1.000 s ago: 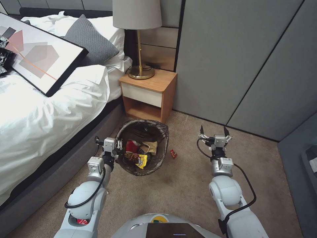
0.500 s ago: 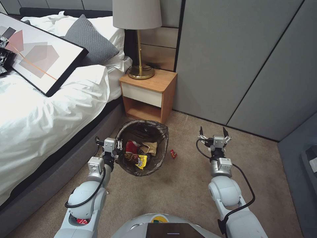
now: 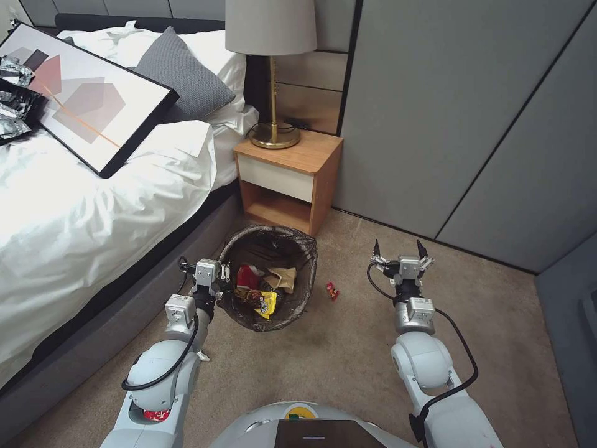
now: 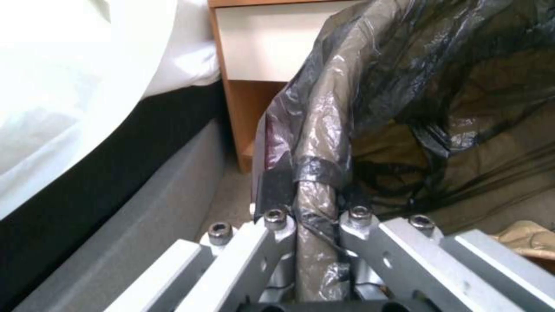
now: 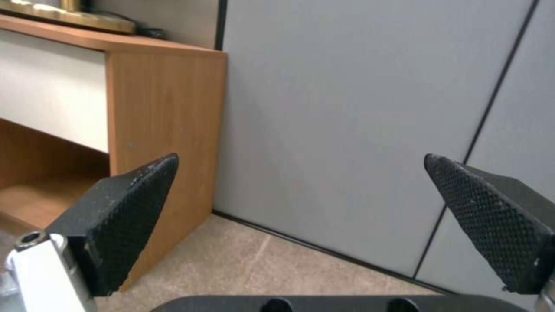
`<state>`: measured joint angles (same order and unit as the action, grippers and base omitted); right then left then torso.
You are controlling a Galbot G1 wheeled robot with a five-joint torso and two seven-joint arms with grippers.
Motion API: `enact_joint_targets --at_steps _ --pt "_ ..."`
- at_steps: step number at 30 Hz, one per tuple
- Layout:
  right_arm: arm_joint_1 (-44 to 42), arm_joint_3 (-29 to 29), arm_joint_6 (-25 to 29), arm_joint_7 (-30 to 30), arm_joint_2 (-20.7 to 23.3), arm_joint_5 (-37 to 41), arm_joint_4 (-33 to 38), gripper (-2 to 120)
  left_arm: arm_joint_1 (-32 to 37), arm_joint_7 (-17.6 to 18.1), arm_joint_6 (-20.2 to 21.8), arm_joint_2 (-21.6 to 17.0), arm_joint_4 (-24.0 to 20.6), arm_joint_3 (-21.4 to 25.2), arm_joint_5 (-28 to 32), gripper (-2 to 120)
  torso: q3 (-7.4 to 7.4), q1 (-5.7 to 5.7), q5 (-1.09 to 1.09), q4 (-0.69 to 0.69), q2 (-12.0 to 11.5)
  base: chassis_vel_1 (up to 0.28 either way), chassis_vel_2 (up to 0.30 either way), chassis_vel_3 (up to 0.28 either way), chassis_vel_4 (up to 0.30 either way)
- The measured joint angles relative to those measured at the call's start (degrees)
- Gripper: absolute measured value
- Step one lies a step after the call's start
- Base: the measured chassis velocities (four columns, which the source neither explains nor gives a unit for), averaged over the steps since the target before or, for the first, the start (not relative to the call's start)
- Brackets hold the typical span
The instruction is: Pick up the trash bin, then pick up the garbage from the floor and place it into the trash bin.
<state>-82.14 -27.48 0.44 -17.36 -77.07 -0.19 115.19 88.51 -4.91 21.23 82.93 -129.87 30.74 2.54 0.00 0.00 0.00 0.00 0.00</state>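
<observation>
Head camera has shifted, so the nightstand [image 3: 289, 177] and bed [image 3: 93, 205] sit differently in frame; base is moving, the objects aren't. Left gripper [image 3: 219, 274] stays pinched on the bagged rim of the trash bin [image 3: 273, 239], carrying it just beside the bed with wrappers and a brown paper bag inside. Right gripper [image 3: 400, 250] hangs spread and empty. One red packet [image 3: 333, 290] remains on the carpet just right of the bin, now nearer the right arm; likely the next pick.
</observation>
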Motion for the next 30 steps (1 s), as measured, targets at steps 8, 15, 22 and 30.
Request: enact_joint_targets --at_steps 8,15,22,30 --pt "0.19 0.28 -0.29 0.0 0.05 -0.03 -0.3 100 -0.16 -0.01 0.03 -0.05 0.27 0.15 0.15 2 0.0 0.0 0.0 0.0 0.0 0.0 0.0 0.0 0.0" --pt "0.36 0.93 -5.45 -0.99 0.39 0.52 0.94 100 -0.16 0.08 -0.37 -0.01 0.37 0.52 0.18 2 0.0 0.0 0.0 -0.01 0.0 0.0 0.0 0.0 0.0" --pt "5.29 3.96 -22.02 -2.89 5.83 16.16 6.45 100 -0.09 0.11 -0.47 -0.02 0.21 1.22 -0.3 2 0.0 0.0 0.0 -0.01 0.0 0.0 0.0 0.0 0.0" --pt "24.78 14.17 -41.86 -10.66 16.04 47.37 -6.22 100 0.1 0.25 -0.6 0.1 0.12 1.61 -0.73 2 0.01 0.01 0.0 0.01 0.0 0.0 0.0 0.0 0.0"
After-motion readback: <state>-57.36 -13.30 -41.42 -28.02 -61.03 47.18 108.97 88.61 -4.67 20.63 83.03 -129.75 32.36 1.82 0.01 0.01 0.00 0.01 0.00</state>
